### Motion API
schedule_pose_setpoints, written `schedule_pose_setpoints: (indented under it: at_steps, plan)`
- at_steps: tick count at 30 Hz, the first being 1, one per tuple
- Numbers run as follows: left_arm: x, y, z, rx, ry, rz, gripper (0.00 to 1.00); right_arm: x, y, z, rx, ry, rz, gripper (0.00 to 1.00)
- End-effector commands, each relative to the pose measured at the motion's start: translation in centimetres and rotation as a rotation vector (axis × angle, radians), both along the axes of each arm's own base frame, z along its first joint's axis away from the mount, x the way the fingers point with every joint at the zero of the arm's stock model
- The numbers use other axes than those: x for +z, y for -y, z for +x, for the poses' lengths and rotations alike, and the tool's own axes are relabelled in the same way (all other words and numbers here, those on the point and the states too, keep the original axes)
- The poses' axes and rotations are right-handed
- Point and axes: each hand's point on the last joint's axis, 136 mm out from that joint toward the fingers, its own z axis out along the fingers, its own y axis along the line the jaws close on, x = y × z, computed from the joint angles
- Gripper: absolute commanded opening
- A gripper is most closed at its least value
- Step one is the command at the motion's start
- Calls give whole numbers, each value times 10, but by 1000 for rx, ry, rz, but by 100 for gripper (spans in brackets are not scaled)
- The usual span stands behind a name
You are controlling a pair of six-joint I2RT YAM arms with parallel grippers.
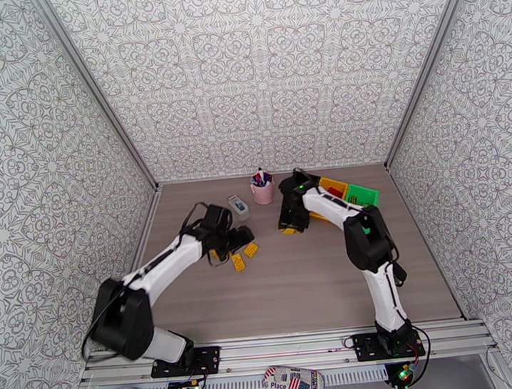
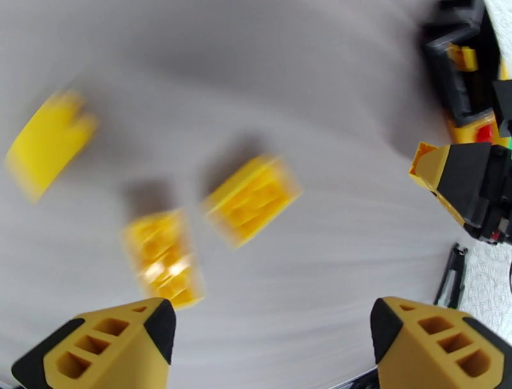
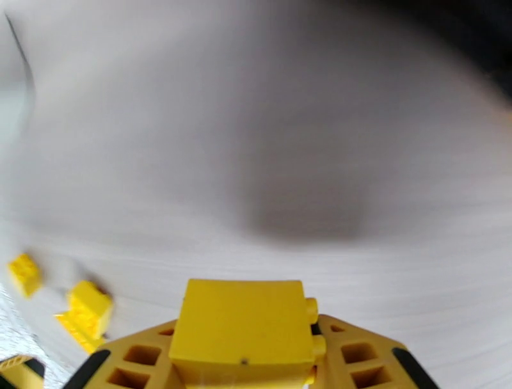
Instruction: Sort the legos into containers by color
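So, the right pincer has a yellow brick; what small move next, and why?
Probably lift it and swing toward the black bin: the right pincer is shut on a yellow brick, and that bin sits close by.

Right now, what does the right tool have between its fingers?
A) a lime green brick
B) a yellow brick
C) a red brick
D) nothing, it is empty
B: in the right wrist view, the right tool is closed on a yellow brick that sits squarely between its two fingers.
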Motion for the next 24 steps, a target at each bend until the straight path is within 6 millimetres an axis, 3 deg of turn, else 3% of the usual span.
schedule_pose_setpoints:
  at_steps: [1,3,7,12,17,24]
  plan:
    - [31,40,35,-136,102,-84,86,45,18,36,-68,100,70,38]
    - [41,53,52,-160,122,-95,86,59,26,59,-97,134,98,40]
    - [54,67,77,-185,139,-114,84,75,42,100,-147,174,112,57]
    - [60,61,82,-180,145,-101,84,87,56,131,-212,209,158,75]
    - [52,36,66,-152,119,-1,82,97,56,134,-208,241,200,79]
    - [24,-17,25,-52,20,234,80,114,44,104,-120,258,190,76]
